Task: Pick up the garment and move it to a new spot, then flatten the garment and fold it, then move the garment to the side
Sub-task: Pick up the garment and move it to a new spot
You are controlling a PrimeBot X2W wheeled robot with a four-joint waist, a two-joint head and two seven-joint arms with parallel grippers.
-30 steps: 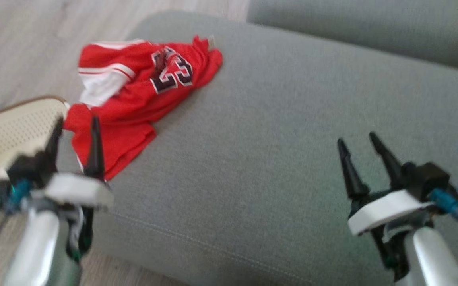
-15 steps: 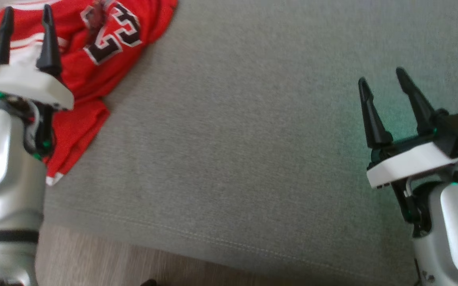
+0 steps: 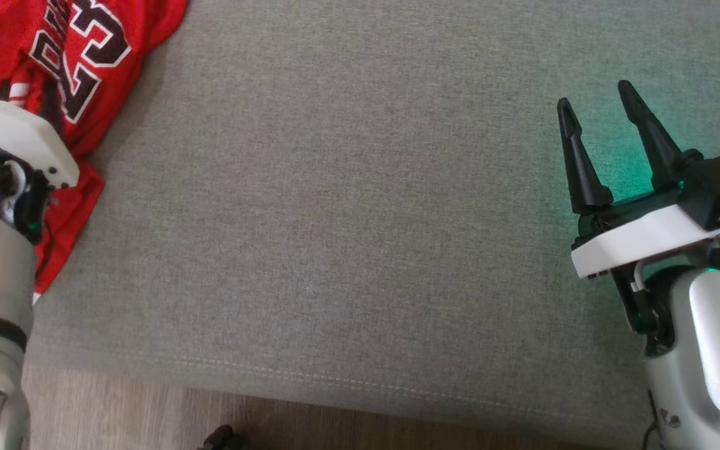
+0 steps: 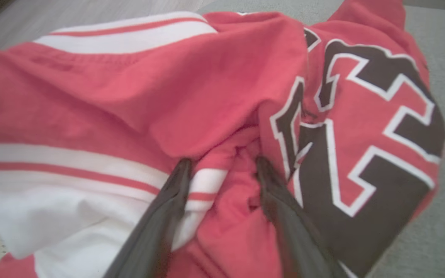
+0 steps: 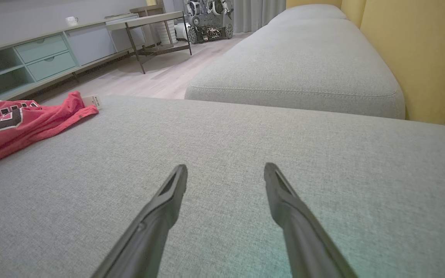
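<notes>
- Two end effectors inspected, left first. The left end effector (image 4: 222,166) has its fingers apart, tips sunk in the folds of the red garment (image 3: 94,56) with a ridge of cloth between them. It is not yet clamped.
- The garment lies crumpled at the left end of the grey sofa cushion (image 3: 347,219), under the left arm, which is the nearer. Its long axis cannot be told.
- The head view's top and left edges cut the garment off.
- The right end effector (image 3: 594,106) has its fingers apart and holds nothing. The garment is well apart, to its left.

Head view: garment (image 3: 94,119) cut off by top and left edges. Left wrist view, soft focus: left gripper (image 4: 222,166) fingertips sunk among red folds; contact with cloth undeterminable.
</notes>
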